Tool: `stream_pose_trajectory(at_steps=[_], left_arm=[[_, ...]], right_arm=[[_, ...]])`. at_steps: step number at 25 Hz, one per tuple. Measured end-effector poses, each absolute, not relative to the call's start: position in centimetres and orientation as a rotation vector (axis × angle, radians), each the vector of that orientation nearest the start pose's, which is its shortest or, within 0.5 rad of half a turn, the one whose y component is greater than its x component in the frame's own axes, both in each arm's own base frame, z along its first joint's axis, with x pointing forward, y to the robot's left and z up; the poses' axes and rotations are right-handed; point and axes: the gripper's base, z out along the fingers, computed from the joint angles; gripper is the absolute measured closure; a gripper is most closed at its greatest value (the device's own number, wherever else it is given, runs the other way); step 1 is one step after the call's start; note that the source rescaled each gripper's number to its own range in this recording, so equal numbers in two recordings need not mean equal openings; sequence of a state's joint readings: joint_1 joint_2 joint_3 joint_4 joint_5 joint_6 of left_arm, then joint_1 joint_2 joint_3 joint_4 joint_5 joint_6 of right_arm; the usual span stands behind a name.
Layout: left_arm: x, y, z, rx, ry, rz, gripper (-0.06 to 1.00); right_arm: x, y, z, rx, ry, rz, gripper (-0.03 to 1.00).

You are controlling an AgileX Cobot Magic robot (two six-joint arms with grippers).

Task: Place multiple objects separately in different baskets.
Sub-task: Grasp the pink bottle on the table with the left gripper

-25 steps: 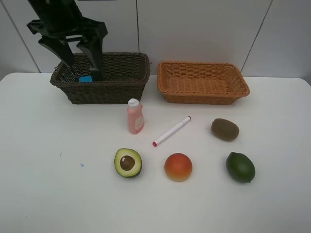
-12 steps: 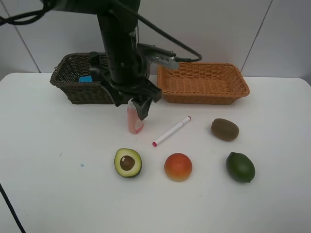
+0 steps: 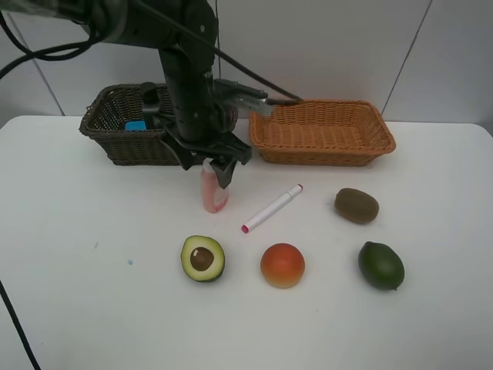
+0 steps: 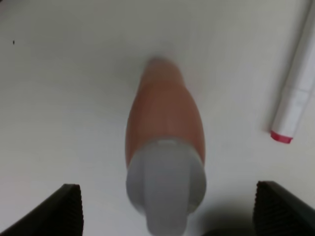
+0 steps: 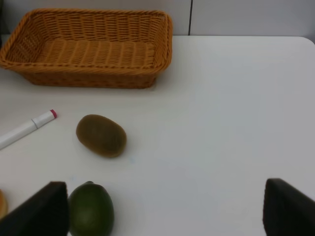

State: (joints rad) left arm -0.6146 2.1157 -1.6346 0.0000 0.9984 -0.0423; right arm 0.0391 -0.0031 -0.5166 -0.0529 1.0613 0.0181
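Observation:
My left gripper (image 3: 209,171) hangs open directly over the upright pink white-capped bottle (image 3: 216,196), one finger on each side of the cap. In the left wrist view the cap (image 4: 166,184) sits between the two fingertips (image 4: 66,209) with wide gaps on both sides. The white pink-tipped marker (image 3: 271,208) lies just right of the bottle. On the table lie the halved avocado (image 3: 202,257), the orange-red fruit (image 3: 282,264), the kiwi (image 3: 356,205) and the lime (image 3: 380,265). The dark basket (image 3: 115,142) holds a blue item (image 3: 135,125). My right gripper (image 5: 165,211) is open and holds nothing, high above the table and well away from the kiwi (image 5: 101,135) and lime (image 5: 91,211).
The light orange basket (image 3: 323,158) stands right of the dark one, with nothing visible inside it. The left arm's column and cable partly cover the dark basket's right end. The right arm is outside the exterior view. A white wall rises behind the baskets.
The left arm swung from above the dark basket to over the pink bottle, then settled slightly lower around its cap. The objects on the table stayed put.

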Motion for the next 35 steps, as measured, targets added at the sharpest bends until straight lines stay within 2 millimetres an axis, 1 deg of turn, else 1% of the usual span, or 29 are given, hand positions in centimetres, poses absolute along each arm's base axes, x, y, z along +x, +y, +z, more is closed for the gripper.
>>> stream_pose_trajectory(at_steps=[4, 7, 11, 13, 16, 18, 20, 23, 24, 26, 30, 31, 33, 35], left_arm=[[36.2, -25.5, 16.0, 0.836, 2.84, -0.091, 0.09], [36.4, -25.7, 14.9, 0.836, 2.84, -0.091, 0.09], [36.8, -26.0, 14.4, 0.827, 2.812, -0.105, 0.1], [36.9, -26.0, 14.2, 0.821, 2.805, -0.109, 0.12], [36.9, -26.1, 13.4, 0.822, 2.814, -0.105, 0.2], [37.0, -26.1, 13.3, 0.821, 2.816, -0.105, 0.28], [37.0, -26.1, 13.2, 0.822, 2.816, -0.104, 0.39], [36.9, -26.1, 13.2, 0.819, 2.822, -0.102, 0.63], [36.9, -26.1, 13.2, 0.819, 2.823, -0.102, 0.68], [36.9, -26.1, 13.2, 0.819, 2.825, -0.101, 0.68], [37.0, -26.1, 13.6, 0.822, 2.845, -0.092, 0.68], [37.2, -26.3, 14.2, 0.82, 2.846, -0.092, 0.68], [37.7, -26.6, 15.8, 0.818, 2.838, -0.096, 0.68], [38.6, -27.3, 18.6, 0.802, 2.79, -0.12, 0.68]], right_arm=[[-0.7, -0.4, 28.2, -0.018, 2.024, -0.027, -0.03], [-0.7, -0.4, 28.2, -0.018, 2.024, -0.027, -0.03], [-0.7, -0.4, 28.2, -0.018, 2.024, -0.027, -0.03], [-0.7, -0.4, 28.2, -0.018, 2.024, -0.027, -0.03], [-0.7, -0.4, 28.2, -0.018, 2.024, -0.027, -0.03], [-0.7, -0.4, 28.2, -0.018, 2.024, -0.027, -0.03], [-0.7, -0.4, 28.2, -0.018, 2.024, -0.027, -0.03], [-0.7, -0.4, 28.2, -0.018, 2.024, -0.027, -0.03], [-0.7, -0.4, 28.2, -0.018, 2.024, -0.027, -0.03], [-0.7, -0.4, 28.2, -0.018, 2.024, -0.027, -0.03], [-0.7, -0.4, 28.2, -0.018, 2.024, -0.027, -0.03], [-0.7, -0.4, 28.2, -0.018, 2.024, -0.027, -0.03], [-0.7, -0.4, 28.2, -0.018, 2.024, -0.027, -0.03], [-0.7, -0.4, 28.2, -0.018, 2.024, -0.027, -0.03]])
